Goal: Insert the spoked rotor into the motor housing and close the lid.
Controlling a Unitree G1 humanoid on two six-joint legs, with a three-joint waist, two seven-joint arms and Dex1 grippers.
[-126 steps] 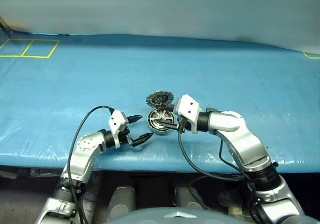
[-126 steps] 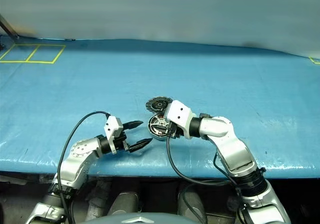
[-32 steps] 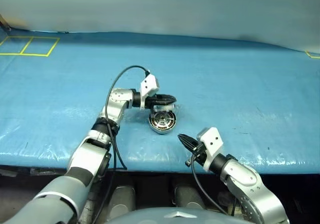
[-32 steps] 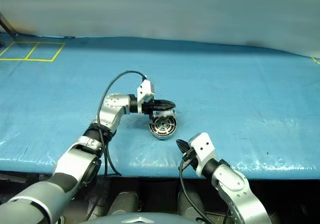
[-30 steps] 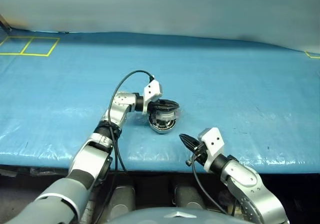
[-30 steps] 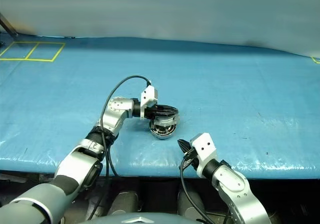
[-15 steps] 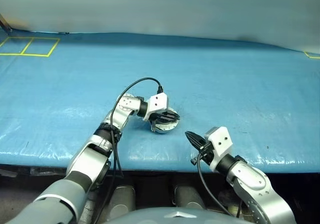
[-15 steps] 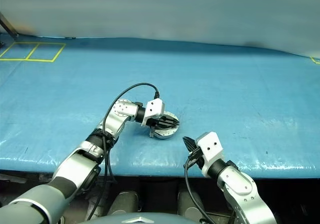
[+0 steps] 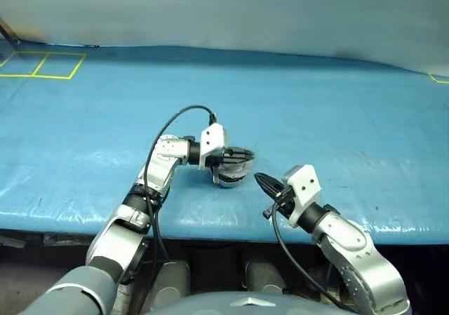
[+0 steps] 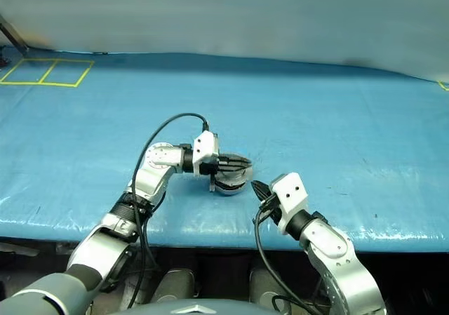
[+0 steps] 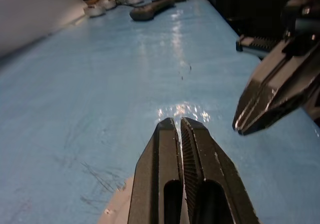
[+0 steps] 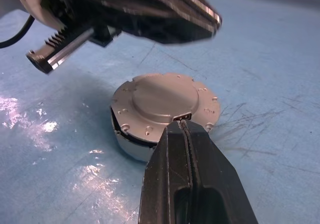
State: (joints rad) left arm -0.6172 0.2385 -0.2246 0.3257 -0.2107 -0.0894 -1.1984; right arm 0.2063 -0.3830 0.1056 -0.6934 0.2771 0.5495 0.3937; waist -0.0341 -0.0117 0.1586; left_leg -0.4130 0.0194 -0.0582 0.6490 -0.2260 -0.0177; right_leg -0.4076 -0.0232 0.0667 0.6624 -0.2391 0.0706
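The lid (image 12: 162,102) lies plain pale grey face up on the motor housing (image 12: 131,146), together a low round stack on the blue table (image 9: 316,118). The spoked rotor is hidden under the lid. My left gripper (image 9: 242,155) hovers just above the stack, level and pointing right, its fingers shut on nothing; it also shows as the dark shape (image 12: 150,9) over the lid. My right gripper (image 9: 258,182) is shut and empty, its tip close to the stack's right side. In the right wrist view its fingertips (image 12: 181,126) overlap the lid's near edge.
The blue table top stretches wide on all sides of the stack. Yellow tape squares (image 9: 42,66) mark its far left corner. Its front edge (image 9: 210,220) runs just below both grippers. Small objects (image 11: 150,9) lie at the table's far right end.
The left gripper brought the lid over the open housing and pressed it down. It has now risen clear of the lid. The right gripper has moved off to the right of the stack.
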